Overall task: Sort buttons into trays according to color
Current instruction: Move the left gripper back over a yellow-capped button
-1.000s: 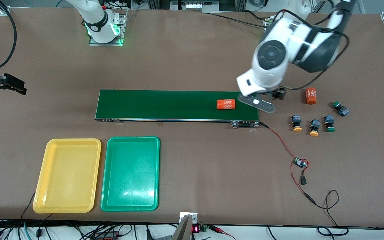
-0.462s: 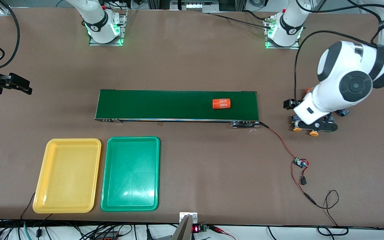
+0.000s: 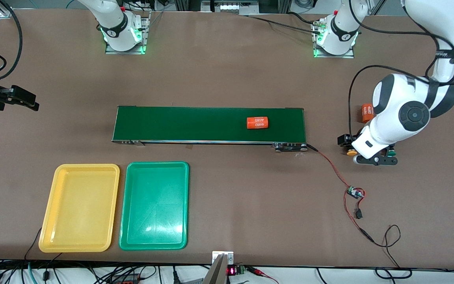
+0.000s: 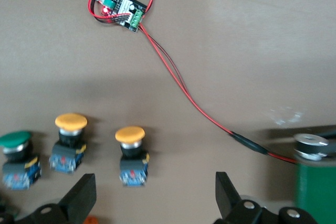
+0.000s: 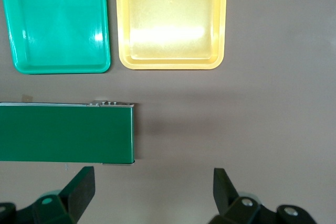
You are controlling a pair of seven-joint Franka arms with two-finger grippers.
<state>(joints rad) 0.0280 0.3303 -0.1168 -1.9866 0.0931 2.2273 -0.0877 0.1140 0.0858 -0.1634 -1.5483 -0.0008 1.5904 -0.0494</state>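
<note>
Showing: two orange buttons (image 4: 130, 153), one green button (image 4: 17, 158), perhaps more hidden.

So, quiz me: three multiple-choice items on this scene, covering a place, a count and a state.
1. Where is the left gripper?
A. over the yellow plastic tray
B. over the small push-button switches
C. over the long dark-green conveyor belt

2. How many orange-yellow round caps show in the left wrist view?
A. one
B. two
C. four

3. How do the left gripper's fingers stand?
A. open, holding nothing
B. shut on a green-capped button
C. shut on an orange cylinder

Answers:
1 B: the left gripper hangs over the push-button switches toward the left arm's end of the table.
2 B: two orange-yellow caps stand side by side, beside one green cap.
3 A: both fingers stand wide apart with nothing between them.

The right gripper waits open at the right arm's end.
</note>
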